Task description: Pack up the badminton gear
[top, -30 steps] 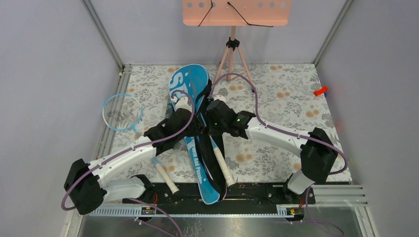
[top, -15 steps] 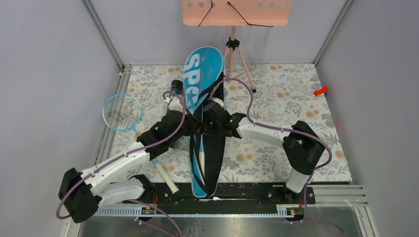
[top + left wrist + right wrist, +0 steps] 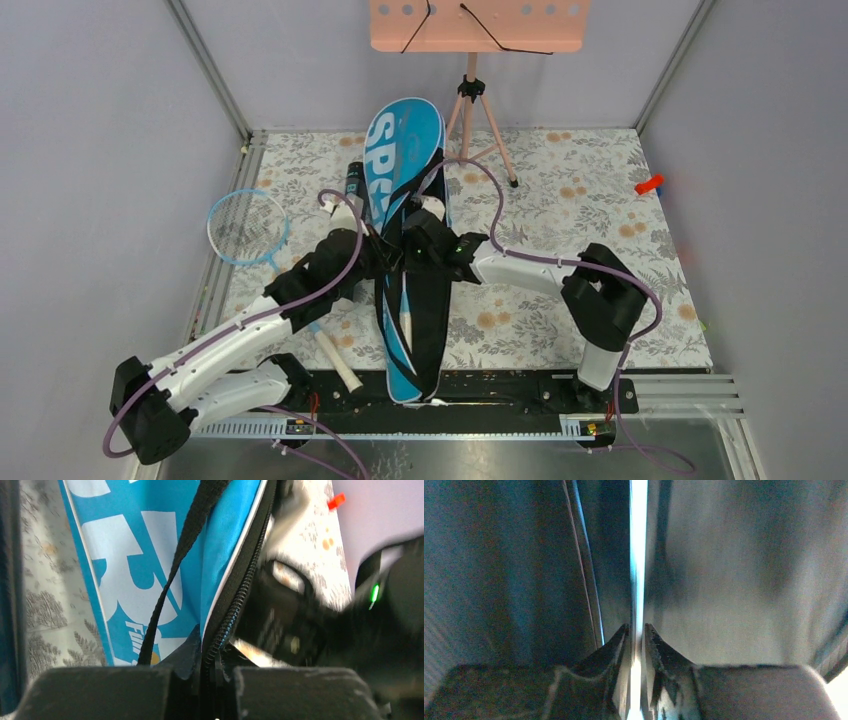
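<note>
The blue bag lettered SPORT stands lifted over the table's middle, its black zip opening facing me. Inside that opening shows the white handle of one racket. My left gripper is shut on the bag's zipper edge, beside the black strap. My right gripper is inside the bag's opening, at the racket's shaft; in the right wrist view its jaws stand narrowly apart, with the pale shaft running between them. A second, light-blue-rimmed racket lies flat on the left. A black tube sits just left of the bag.
A pink tripod stand rises at the back just right of the bag's top. A small red object lies at the far right edge. Grey walls close in the patterned table on three sides.
The bag swung from lying slanted to raised with its top toward the back. The racket handle that stuck out now sits inside. Both arms shifted left, and the right jaws parted slightly.
</note>
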You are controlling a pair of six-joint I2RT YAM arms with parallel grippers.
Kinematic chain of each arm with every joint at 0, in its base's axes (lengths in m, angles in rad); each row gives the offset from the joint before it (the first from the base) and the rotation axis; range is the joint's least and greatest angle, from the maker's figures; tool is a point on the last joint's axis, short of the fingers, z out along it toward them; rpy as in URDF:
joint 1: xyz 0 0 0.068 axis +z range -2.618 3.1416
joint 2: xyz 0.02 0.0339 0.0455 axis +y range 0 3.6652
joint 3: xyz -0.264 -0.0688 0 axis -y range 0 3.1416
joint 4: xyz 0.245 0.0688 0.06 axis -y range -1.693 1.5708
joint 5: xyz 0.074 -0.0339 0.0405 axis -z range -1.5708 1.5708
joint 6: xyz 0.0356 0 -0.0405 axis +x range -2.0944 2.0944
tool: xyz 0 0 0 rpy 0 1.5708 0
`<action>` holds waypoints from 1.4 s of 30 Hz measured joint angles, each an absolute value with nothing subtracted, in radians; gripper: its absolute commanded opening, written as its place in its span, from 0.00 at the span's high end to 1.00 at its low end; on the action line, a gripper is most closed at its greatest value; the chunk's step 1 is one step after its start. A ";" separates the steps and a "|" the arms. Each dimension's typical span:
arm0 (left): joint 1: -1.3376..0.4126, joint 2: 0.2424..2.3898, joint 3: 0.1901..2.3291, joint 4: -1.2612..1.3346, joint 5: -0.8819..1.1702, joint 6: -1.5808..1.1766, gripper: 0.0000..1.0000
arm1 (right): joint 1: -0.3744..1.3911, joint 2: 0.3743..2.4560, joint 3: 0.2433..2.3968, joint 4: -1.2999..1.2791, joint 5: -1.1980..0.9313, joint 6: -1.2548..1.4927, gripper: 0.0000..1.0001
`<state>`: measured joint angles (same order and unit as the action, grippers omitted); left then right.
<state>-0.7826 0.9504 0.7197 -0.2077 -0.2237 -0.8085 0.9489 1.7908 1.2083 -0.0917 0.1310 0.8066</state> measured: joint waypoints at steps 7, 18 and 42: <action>-0.834 0.899 0.720 -0.305 -0.180 -0.817 1.00 | 0.896 1.743 1.185 -0.001 0.173 0.625 0.13; -0.826 0.918 0.716 -0.326 -0.180 -0.828 1.00 | 0.896 1.248 0.902 0.081 0.086 0.421 0.00; -0.826 0.832 0.621 -0.284 -0.142 -0.860 1.00 | 0.779 1.548 0.630 0.319 0.084 0.478 0.82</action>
